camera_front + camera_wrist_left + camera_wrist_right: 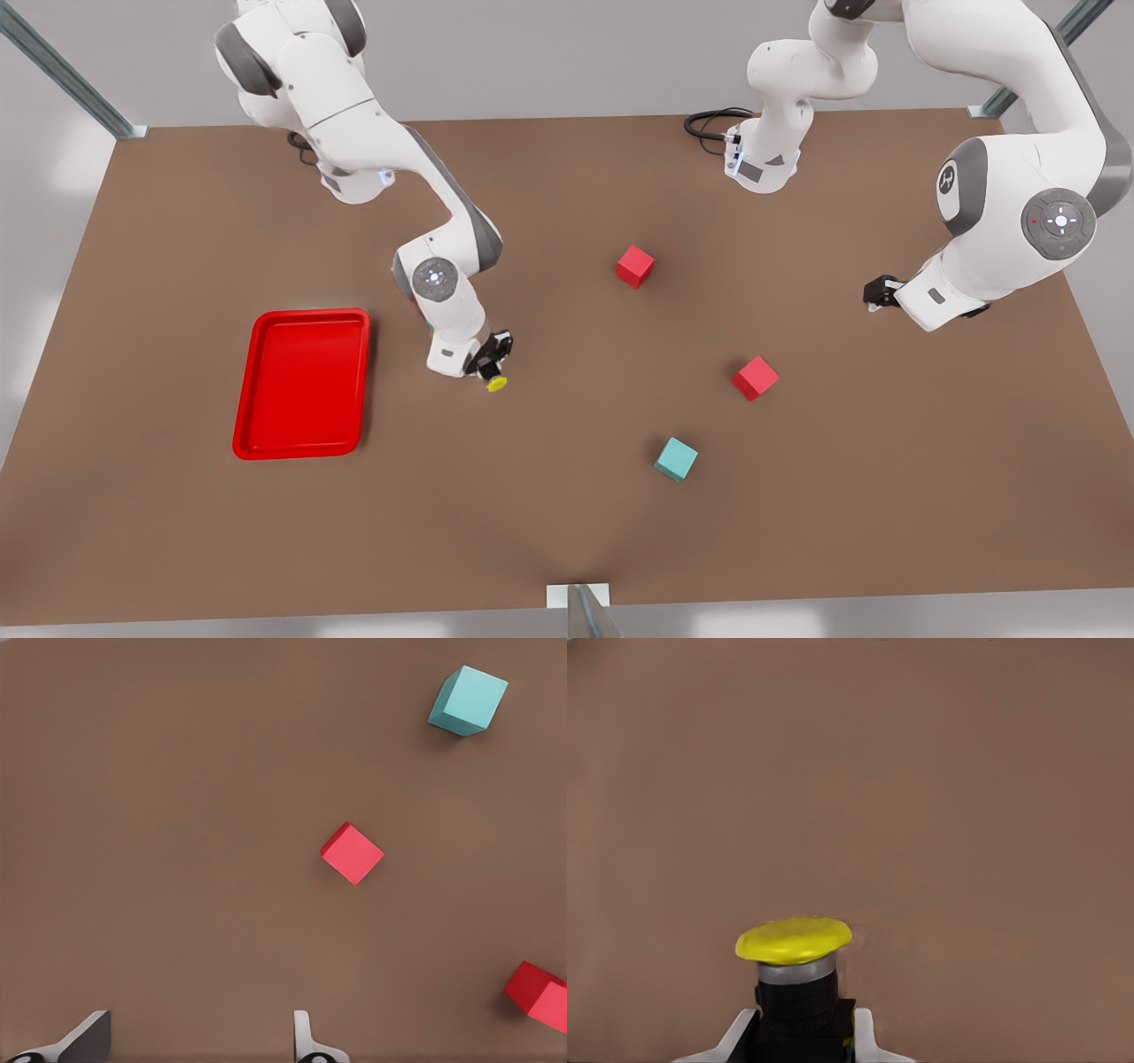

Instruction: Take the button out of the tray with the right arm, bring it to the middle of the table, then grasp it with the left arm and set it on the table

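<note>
The button [497, 384], with its yellow cap and black neck, is gripped by my right gripper [490, 361] just above the table [549, 514], to the right of the red tray [301, 383] in the front view. In the right wrist view the button [794, 941] sits between the fingers [863, 1038], cap pointing away from the wrist. The tray holds nothing. My left gripper [880, 292] hangs at the front view's right, well above the table, open with nothing between its fingers [306, 1041].
Two red cubes [635, 266] [755, 377] and a teal cube [676, 459] lie right of centre. The left wrist view looks down on the teal cube [467, 700] and both red cubes [353, 853] [539, 994]. Bare tabletop stretches between the button and the cubes.
</note>
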`<state>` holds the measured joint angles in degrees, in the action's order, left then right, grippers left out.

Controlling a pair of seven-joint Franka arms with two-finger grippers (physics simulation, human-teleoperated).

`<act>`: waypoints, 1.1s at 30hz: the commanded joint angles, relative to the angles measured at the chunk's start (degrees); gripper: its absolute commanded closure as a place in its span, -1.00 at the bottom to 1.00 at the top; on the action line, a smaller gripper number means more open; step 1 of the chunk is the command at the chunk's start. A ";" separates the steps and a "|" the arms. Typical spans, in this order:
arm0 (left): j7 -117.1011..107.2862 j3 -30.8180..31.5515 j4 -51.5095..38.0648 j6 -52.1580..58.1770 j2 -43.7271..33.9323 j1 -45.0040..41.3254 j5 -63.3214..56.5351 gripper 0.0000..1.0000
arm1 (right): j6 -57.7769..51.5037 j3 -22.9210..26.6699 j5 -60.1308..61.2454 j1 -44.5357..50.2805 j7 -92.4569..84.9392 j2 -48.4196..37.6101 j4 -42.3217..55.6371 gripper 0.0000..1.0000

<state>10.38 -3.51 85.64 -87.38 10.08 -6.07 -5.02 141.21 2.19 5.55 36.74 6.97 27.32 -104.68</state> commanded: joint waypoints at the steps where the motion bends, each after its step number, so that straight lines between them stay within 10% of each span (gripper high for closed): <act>1: -0.01 -0.01 -0.03 0.02 -0.06 0.00 0.01 -1.00 | -1.38 -1.05 -0.19 1.84 43.56 3.00 4.48 0.05; 17: -0.01 -0.01 -0.03 0.02 0.47 0.00 0.01 -1.00 | 2.05 -1.75 6.57 15.38 58.86 26.29 27.78 0.02; 18: -0.01 -0.01 0.06 -0.07 0.47 0.00 0.01 -1.00 | 2.05 -1.75 6.57 15.29 58.77 26.47 27.78 -0.05; 19: -0.01 -0.01 0.06 0.02 0.55 0.00 0.01 -1.00 | 2.05 -1.67 6.57 15.20 58.33 26.47 27.78 -0.73; 20: -0.01 -0.01 -0.03 0.02 0.55 0.00 0.01 -1.00 | 2.05 -1.75 6.57 15.11 58.33 26.47 27.78 -1.00; 23: -0.01 -0.01 0.06 0.02 0.64 0.00 0.01 -1.00 | 1.27 -1.75 6.84 14.85 58.07 25.07 27.08 -1.00; 27: -8.16 0.17 -0.03 0.11 2.40 -6.05 0.01 -1.00 | -67.44 -1.05 -0.87 -5.35 12.65 2.47 36.28 -1.00; 30: -69.85 0.25 -0.03 -16.22 17.51 -31.36 19.08 -1.00 | -77.05 -1.31 -6.96 -30.23 -8.37 2.38 49.92 -1.00; 33: -100.63 0.25 -0.03 -44.25 30.69 -38.67 20.05 -1.00 | -77.30 -1.40 -9.76 -38.25 -19.54 0.72 54.41 -1.00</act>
<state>-13.11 -3.19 85.64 -106.18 38.16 -43.12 10.14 84.08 1.01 -1.63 0.85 31.02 28.50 -51.01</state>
